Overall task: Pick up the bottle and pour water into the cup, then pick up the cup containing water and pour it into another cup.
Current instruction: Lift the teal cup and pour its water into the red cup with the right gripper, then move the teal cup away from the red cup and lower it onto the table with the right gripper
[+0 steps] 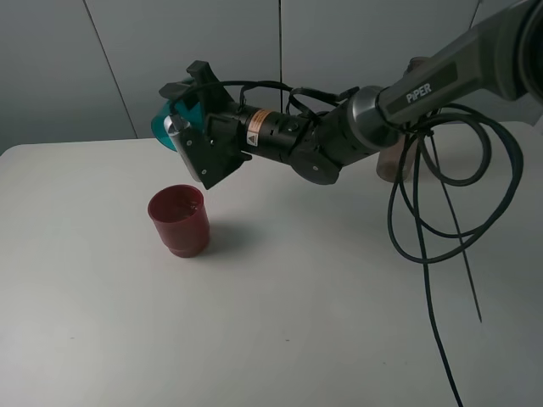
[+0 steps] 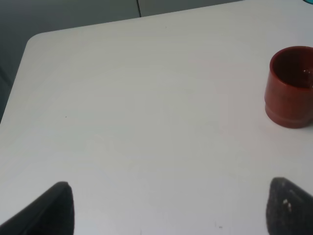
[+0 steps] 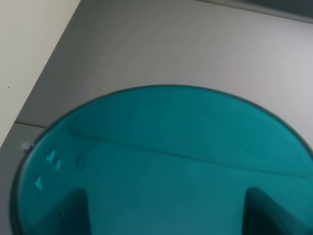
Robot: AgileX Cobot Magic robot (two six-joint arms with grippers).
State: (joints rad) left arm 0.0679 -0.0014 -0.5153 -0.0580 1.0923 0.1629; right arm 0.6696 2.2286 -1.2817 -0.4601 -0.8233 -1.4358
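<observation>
While the right arm reaches across the table from the right, the scene reads as follows.

Right gripper (image 1: 182, 119): raised above the table, turned on its side, fingers clamped on the teal cup.
Teal cup (image 1: 167, 123): held between the right fingers, tipped over sideways, up in the air; it fills the lower part of the right wrist view (image 3: 161, 166), with the dark finger shapes seen through its translucent wall.
Red cup (image 1: 179, 220): upright on the table, below the right fingers and a little toward the camera, apart from the teal cup; in the left wrist view (image 2: 291, 88) it sits ahead of the left fingers, out beyond the finger at that view's right edge, clear of both.
Left gripper (image 2: 168, 208): high over the table, fingers wide apart, nothing between them; only the two dark fingertips (image 2: 54, 210) show.
Bottle (image 1: 399, 153): a brownish shape behind the right arm, far back from the right fingers, mostly hidden by arm and cables.
Table (image 1: 280, 322): white, plain.
Cables (image 1: 441, 203): black loops hanging from the right arm.
</observation>
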